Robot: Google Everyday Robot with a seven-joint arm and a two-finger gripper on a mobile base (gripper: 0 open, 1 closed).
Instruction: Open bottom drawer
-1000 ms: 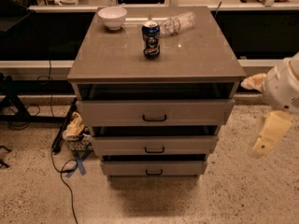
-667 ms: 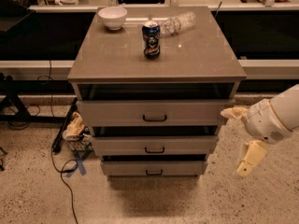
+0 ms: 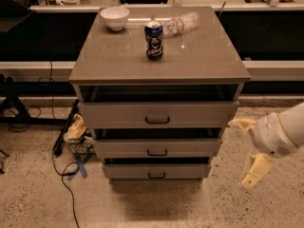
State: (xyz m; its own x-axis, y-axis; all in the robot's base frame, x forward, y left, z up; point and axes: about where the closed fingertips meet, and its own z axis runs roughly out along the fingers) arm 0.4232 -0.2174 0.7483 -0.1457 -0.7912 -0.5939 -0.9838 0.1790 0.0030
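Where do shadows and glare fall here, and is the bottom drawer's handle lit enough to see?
Camera view: dim, warm light; soft glare on the cabinet top near the bottle; dark shadow fills the gaps above the drawers and spreads on the floor under the bottom drawer, whose black handle is visible; the gripper, right of the cabinet, fingers open, is brightly lit.

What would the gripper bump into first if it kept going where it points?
Probably the right end of the middle drawer, above the bottom drawer. The gripper hangs right of the cabinet, open, pointing roughly left; depth is unclear.
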